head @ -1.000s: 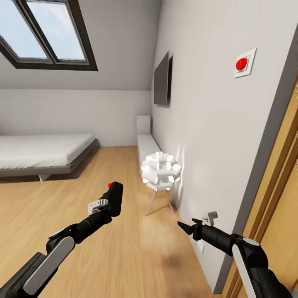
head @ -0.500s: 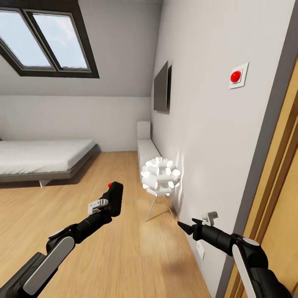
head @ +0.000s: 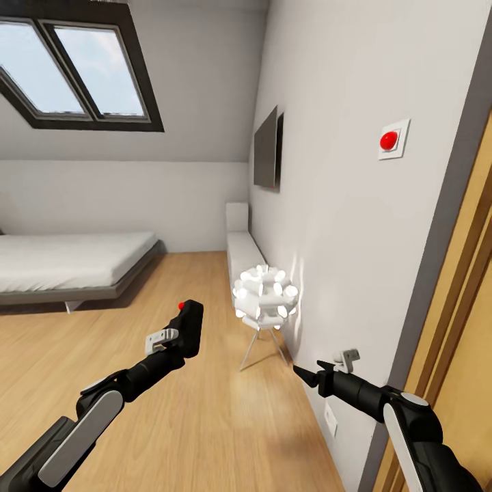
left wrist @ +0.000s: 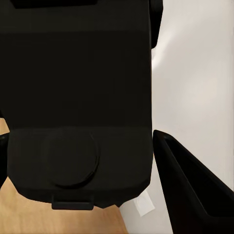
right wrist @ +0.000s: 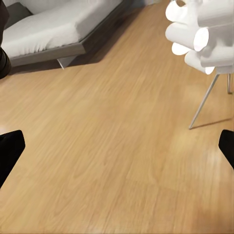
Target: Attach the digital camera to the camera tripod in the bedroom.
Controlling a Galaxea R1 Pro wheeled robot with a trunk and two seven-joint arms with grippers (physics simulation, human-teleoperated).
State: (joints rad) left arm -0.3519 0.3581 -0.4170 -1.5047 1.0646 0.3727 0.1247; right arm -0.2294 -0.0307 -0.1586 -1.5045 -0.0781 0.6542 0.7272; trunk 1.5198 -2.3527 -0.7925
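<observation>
Bedroom scene seen from the robot's head, looking down over both arms toward a light wood plank floor point(head: 205, 424). Left end effector point(head: 179, 339) is reaching forward at the lower left of the head view and is gripping the digital camera point(head: 189, 329), a small black body that is standing upright above the fingers with its red button point(head: 181, 305) showing at the top. In the left wrist view the digital camera point(left wrist: 78, 102) is sitting right against the lens, a dark block with a round raised disc on it, and one black finger point(left wrist: 190, 185) is lying close beside it. Right end effector point(head: 301, 373) is extending forward at the lower right of the head view, near the white wall point(head: 342, 205), and is holding nothing; in the right wrist view its two dark fingertips point(right wrist: 9, 153) are sitting far apart at opposite edges, so it is standing wide open over bare floor. A grey bed point(head: 68, 263) is lying on a low dark frame at the left, under a sloped skylight point(head: 75, 68). A white ball-shaped lamp point(head: 265, 292) is standing on thin metal legs beside the wall, ahead of the right arm. A dark flat screen point(head: 266, 149) is hanging on the wall above a low white cabinet point(head: 242, 249), and a red round button point(head: 389, 140) is sitting on a white wall plate near a wooden door frame point(head: 458, 328)
</observation>
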